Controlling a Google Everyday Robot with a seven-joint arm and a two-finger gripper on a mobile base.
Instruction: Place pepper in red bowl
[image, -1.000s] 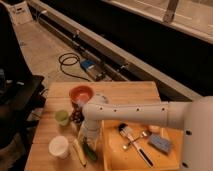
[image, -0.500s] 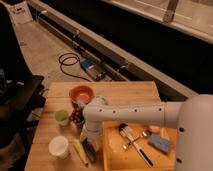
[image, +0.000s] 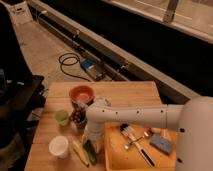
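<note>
Jaws: partly open; you cannot tell whether they are moving. Your gripper (image: 90, 137) sits low at the end of the white arm, just above the slender dark green pepper (image: 90, 151). The pepper lies on the wooden table (image: 125, 90), beside a pale yellow elongated item (image: 78, 152) and a white cup (image: 58, 146). Round orange-red bowl (image: 81, 93): farther back, apart from the pepper. Small light green cup (image: 62, 117): between them. Blue sponge (image: 161, 143): in the yellow tray (image: 112, 160).

You're in what looks like a lab or workshop rather than a home: your gripper (image: 89, 136) hangs low over a wooden table (image: 130, 92), and beyond it lie bare concrete floor (image: 45, 47), a coiled black cable (image: 70, 62), a blue box (image: 90, 66) and a long metal rail (image: 142, 66)
</note>
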